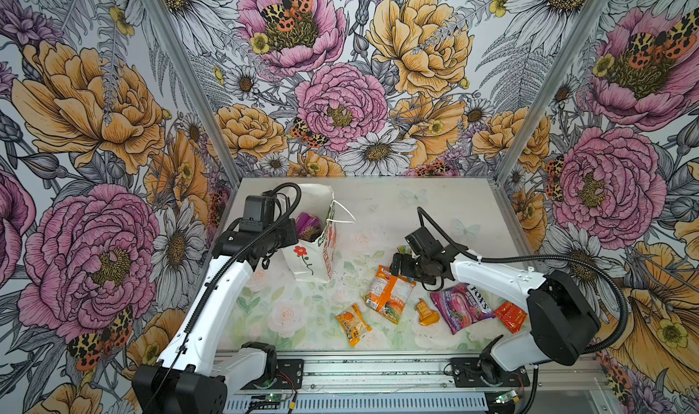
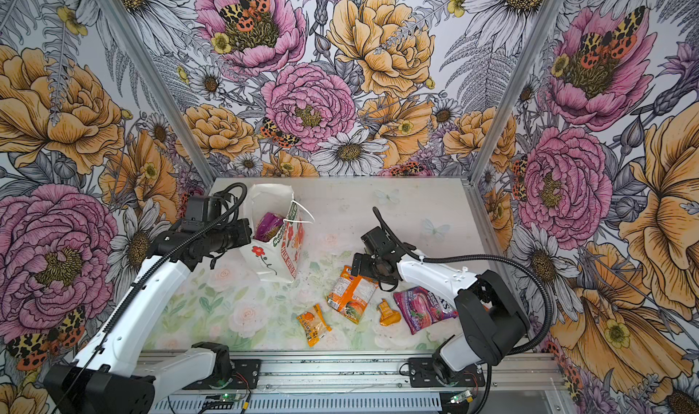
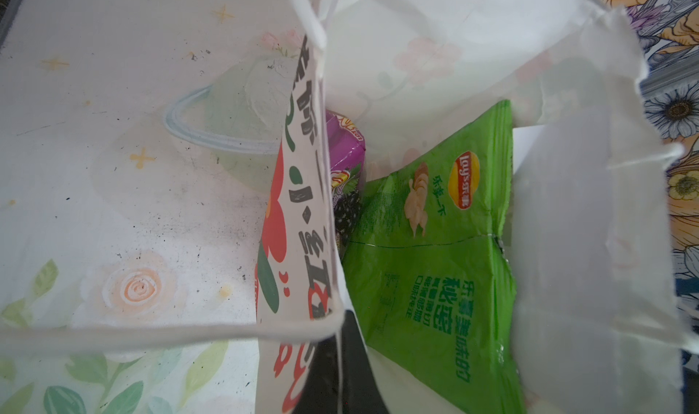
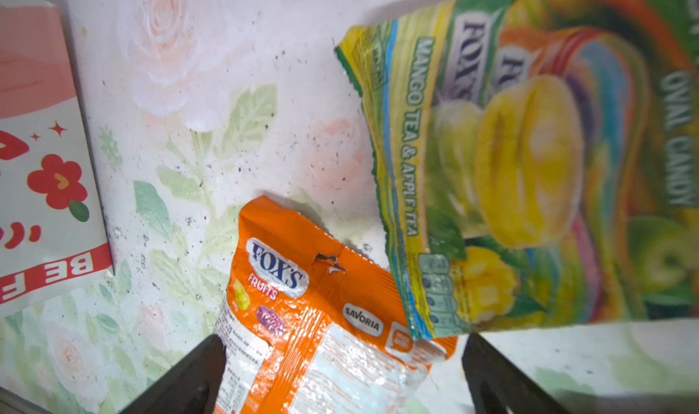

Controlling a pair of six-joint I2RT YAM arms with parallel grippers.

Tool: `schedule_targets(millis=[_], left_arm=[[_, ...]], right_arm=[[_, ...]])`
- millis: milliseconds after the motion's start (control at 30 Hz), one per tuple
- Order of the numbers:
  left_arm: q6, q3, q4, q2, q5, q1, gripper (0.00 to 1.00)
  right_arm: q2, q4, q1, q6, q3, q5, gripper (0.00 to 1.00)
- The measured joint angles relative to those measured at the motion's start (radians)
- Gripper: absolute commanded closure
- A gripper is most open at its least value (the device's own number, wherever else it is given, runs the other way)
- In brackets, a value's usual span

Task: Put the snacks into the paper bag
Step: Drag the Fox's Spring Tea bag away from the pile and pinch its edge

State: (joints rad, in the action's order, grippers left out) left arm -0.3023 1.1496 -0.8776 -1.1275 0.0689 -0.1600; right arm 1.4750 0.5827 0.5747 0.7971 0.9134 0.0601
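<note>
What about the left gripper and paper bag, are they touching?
Touching. In the left wrist view the left gripper is shut on the printed wall of the paper bag, a dark finger against its inside.

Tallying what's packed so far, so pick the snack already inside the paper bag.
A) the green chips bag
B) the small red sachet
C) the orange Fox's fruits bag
A: the left wrist view shows the green chips bag down inside the paper bag, while the orange candy bag and red sachet lie out on the table.
</note>
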Motion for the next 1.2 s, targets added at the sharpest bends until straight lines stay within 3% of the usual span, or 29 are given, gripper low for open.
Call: schedule_targets(millis=[267, 500, 800, 1067, 1200], left_arm=[[0.000, 0.000, 0.000, 0.000, 0.000, 0.000, 1.00], [0.000, -0.004, 0.004, 0.000, 0.000, 0.000, 1.00], [0.000, -0.005, 0.007, 0.000, 0.000, 0.000, 1.00], [0.000, -0.005, 0.007, -0.001, 0.000, 0.000, 1.00], [0.000, -0.005, 0.008, -0.003, 0.000, 0.000, 1.00]], right_arm=[[-0.017, 0.121, -0.270, -0.198, 0.062, -0.130, 0.02], [0.123, 0.150, -0.464, -0.297, 0.111, -0.049, 0.14], [0.208, 0.164, -0.480, -0.340, 0.114, 0.071, 0.24], [0.243, 0.142, -0.468, -0.349, 0.123, 0.121, 0.50], [0.249, 0.127, -0.462, -0.351, 0.124, 0.148, 0.68]])
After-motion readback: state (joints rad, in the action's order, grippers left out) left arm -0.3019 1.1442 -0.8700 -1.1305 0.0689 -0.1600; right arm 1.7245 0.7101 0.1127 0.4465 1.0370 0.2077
